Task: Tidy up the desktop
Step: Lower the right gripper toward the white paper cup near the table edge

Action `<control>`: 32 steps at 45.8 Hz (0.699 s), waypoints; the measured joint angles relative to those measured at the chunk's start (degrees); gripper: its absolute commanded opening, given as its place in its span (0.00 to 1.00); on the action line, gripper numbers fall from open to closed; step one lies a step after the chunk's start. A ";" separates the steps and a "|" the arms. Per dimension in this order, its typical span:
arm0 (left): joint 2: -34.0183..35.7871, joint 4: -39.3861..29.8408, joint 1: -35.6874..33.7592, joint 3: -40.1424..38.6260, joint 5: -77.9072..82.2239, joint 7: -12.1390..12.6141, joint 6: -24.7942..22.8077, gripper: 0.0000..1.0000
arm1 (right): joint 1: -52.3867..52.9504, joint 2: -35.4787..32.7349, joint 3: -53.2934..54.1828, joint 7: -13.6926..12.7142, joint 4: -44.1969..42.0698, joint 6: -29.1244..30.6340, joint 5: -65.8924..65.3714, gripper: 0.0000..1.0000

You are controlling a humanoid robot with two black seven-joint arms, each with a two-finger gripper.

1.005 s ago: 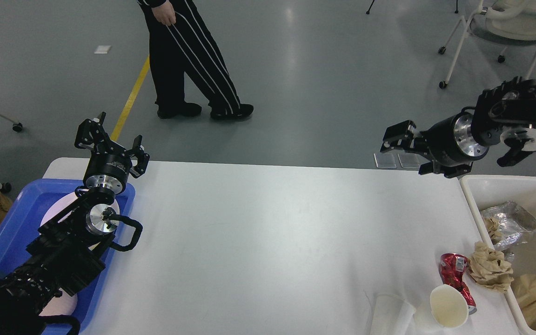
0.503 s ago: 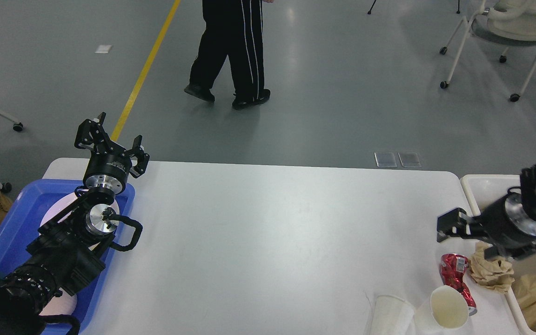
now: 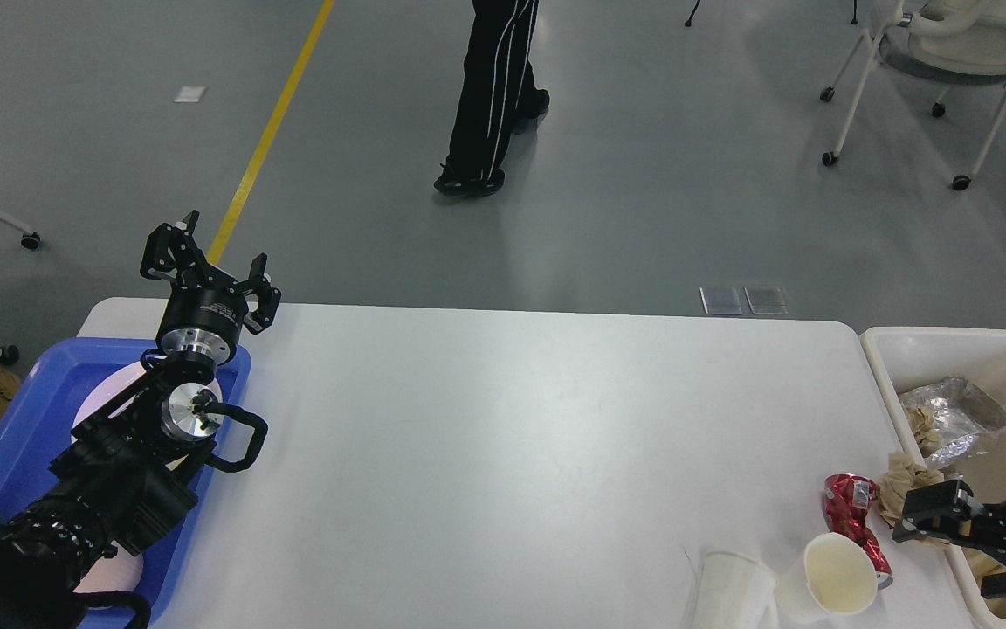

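The white desktop [image 3: 503, 437] fills the middle of the head view. At its front right lie a crushed red can [image 3: 850, 515], a crumpled brown paper [image 3: 905, 476], a cream paper cup [image 3: 839, 575] and a white cup [image 3: 730, 592] on its side. My right gripper [image 3: 929, 515] comes in low at the right edge, right next to the brown paper and close to the can; its fingers are open. My left gripper [image 3: 210, 266] is open and empty, held over the table's far left corner above the blue tray [image 3: 14, 428].
An off-white bin [image 3: 931, 342] with foil and brown paper stands beside the table's right end. A white plate [image 3: 106, 397] lies in the blue tray under my left arm. A person [image 3: 494, 96] walks on the floor beyond. A wheeled chair [image 3: 948, 52] is far right.
My right arm has swung down from high above the far right corner to the front right, beside the brown paper. The person has walked to the right. My left arm has not moved.
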 measured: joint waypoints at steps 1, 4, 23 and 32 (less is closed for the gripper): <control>0.00 0.00 0.00 0.00 0.00 0.00 0.00 0.97 | -1.12 -0.04 0.66 0.24 -0.08 -0.43 0.00 1.00; 0.00 0.00 0.00 0.00 0.00 0.00 0.00 0.97 | -4.12 -0.05 2.34 0.73 -0.38 -1.85 0.00 1.00; 0.00 0.00 0.00 0.00 0.00 0.00 0.00 0.97 | -22.53 2.70 15.92 2.74 -4.58 -10.39 0.69 1.00; 0.00 0.00 0.00 0.00 0.00 0.00 0.00 0.97 | -25.60 3.85 17.15 4.21 -5.43 -13.21 0.70 1.00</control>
